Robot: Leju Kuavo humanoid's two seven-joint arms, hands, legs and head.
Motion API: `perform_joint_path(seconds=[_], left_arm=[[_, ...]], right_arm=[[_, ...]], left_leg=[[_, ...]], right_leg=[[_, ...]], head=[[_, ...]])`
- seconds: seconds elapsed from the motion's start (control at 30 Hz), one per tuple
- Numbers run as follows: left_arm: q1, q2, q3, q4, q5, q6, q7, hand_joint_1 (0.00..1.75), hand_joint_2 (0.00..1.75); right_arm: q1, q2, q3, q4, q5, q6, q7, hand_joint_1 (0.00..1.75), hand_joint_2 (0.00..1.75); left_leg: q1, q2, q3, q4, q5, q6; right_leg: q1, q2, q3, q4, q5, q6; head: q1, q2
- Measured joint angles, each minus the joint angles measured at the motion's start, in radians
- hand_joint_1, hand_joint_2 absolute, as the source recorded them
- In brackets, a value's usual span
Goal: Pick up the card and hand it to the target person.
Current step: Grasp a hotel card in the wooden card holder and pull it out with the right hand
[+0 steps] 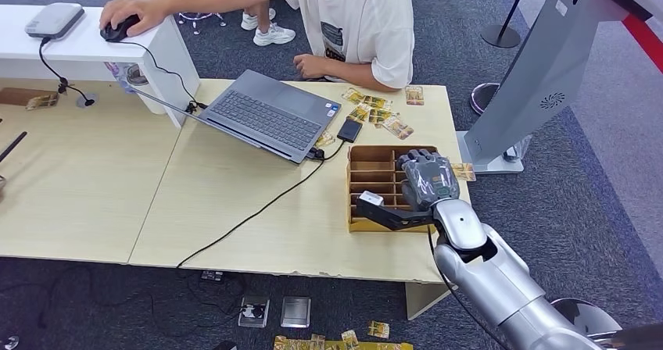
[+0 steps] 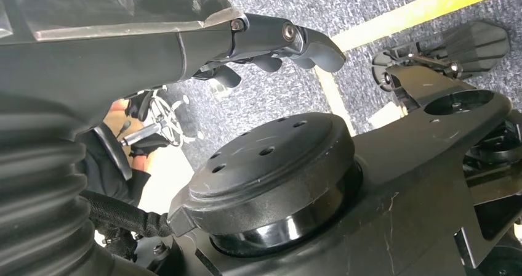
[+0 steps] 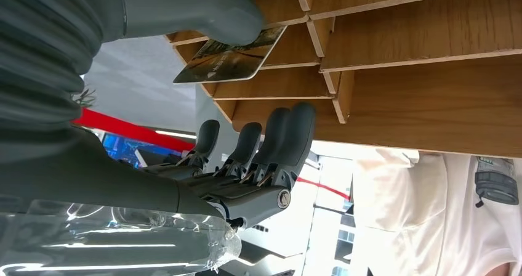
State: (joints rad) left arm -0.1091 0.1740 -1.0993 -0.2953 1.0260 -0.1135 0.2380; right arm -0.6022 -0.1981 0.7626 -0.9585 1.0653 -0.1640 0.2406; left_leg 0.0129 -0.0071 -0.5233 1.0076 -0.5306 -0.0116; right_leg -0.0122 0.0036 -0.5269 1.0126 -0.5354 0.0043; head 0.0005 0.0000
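Right wrist view: right hand (image 3: 203,103) at the wooden slotted card organizer (image 3: 418,73), thumb pressing a card (image 3: 231,57) against a divider edge, fingers apart and not closed, evidently to draw it out.

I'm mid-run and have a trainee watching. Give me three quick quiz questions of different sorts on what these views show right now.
1. True or false: the right hand is over the wooden card rack.
2. In the right wrist view, the thumb touches: A) a card, B) a phone, C) a cable.
3. What does the person behind the table have a hand on?

Key
1. True.
2. A; it sits at a rack slot, and a full grip cannot be confirmed.
3. A black mouse on the white counter.
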Motion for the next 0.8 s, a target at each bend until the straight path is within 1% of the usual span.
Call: perform_joint_path(seconds=[0.4, 0.6, 0.7, 0.8], left_arm=[[0.0, 0.0, 0.0, 0.0, -0.012, 0.0, -0.001, 0.0, 1.75], [0.0, 0.0, 0.0, 0.0, -0.028, 0.0, -0.004, 0.0, 1.75], [0.0, 0.0, 0.0, 0.001, -0.032, 0.0, -0.005, 0.0, 1.75], [0.0, 0.0, 0.0, 0.001, -0.038, 0.0, -0.005, 0.0, 1.75]], right_arm=[[-0.001, -0.022, 0.0, 0.001, -0.015, 0.003, 0.016, 0.8, 1.75], [0.005, -0.039, -0.001, -0.008, -0.015, 0.009, 0.032, 0.84, 1.75], [0.009, -0.046, -0.001, -0.013, -0.013, 0.011, 0.035, 0.93, 1.75], [0.011, -0.052, -0.002, -0.017, -0.01, 0.012, 0.036, 1.26, 1.75]], left_leg=[[0.0, 0.0, 0.0, 0.0, 0.0, 0.0], [0.0, 0.0, 0.0, 0.0, 0.0, 0.0], [0.0, 0.0, 0.0, 0.0, 0.0, 0.0], [0.0, 0.0, 0.0, 0.0, 0.0, 0.0]], right_leg=[[0.0, 0.0, 0.0, 0.0, 0.0, 0.0], [0.0, 0.0, 0.0, 0.0, 0.0, 0.0], [0.0, 0.0, 0.0, 0.0, 0.0, 0.0], [0.0, 0.0, 0.0, 0.0, 0.0, 0.0]], head=[[0.001, 0.0], [0.0, 0.0], [0.0, 0.0], [0.001, 0.0]])
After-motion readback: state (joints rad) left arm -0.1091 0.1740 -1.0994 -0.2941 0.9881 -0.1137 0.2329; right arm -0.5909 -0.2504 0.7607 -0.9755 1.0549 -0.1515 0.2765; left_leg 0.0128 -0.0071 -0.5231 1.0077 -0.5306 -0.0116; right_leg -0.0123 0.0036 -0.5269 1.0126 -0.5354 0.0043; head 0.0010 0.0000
